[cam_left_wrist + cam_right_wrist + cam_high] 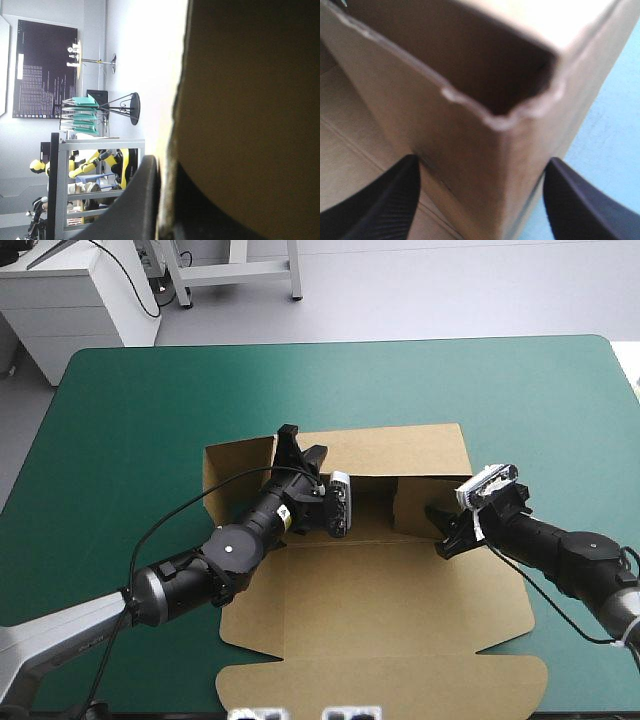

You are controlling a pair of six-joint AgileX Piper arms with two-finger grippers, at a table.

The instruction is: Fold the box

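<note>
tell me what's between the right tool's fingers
A raised corner of the brown box; the right tool straddles it, open, seen in the right wrist view.

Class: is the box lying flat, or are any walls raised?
Partly raised: on the box, far walls stand, forming a corner; the near panel lies flat.

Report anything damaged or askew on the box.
The brown cardboard box has a dented, crumpled top rim at the raised corner that stands between the black fingers of the open right gripper. The edge there looks bent and frayed rather than crisp. Nothing else stands out.
</note>
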